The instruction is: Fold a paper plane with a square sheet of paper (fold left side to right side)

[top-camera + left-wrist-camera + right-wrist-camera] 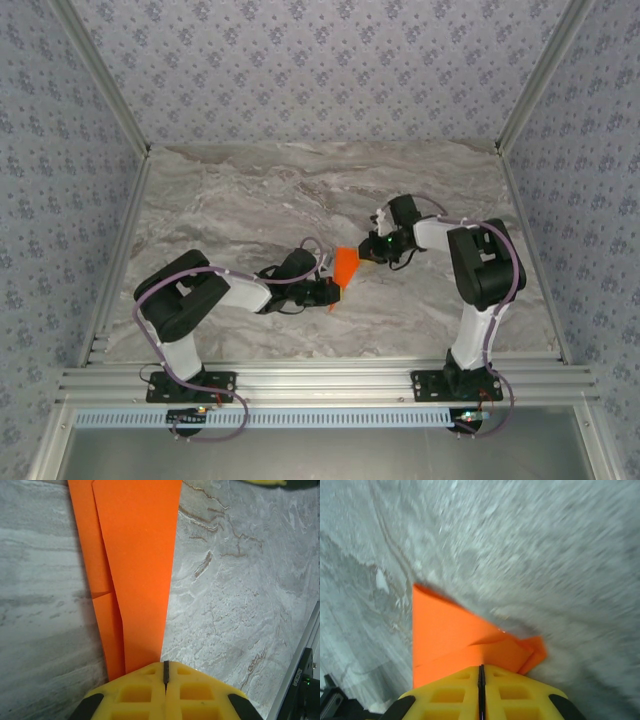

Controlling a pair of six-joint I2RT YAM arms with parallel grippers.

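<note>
The square sheet of paper is folded into a bright orange pointed wedge, the paper plane, held just above the marble table between both arms. In the left wrist view the paper plane narrows down to my left gripper, whose yellow jaws are shut on its slim end. Its layered flaps overlap along a long crease. My right gripper is partly open at the wider end of the paper plane, where folded layers fan out to the left and right. From above, the left gripper and right gripper face each other.
The grey-veined marble table stretches behind and to both sides of the grippers. An aluminium frame rail runs along the near edge, and patterned walls close in the back and sides. The right wrist view's background is blurred.
</note>
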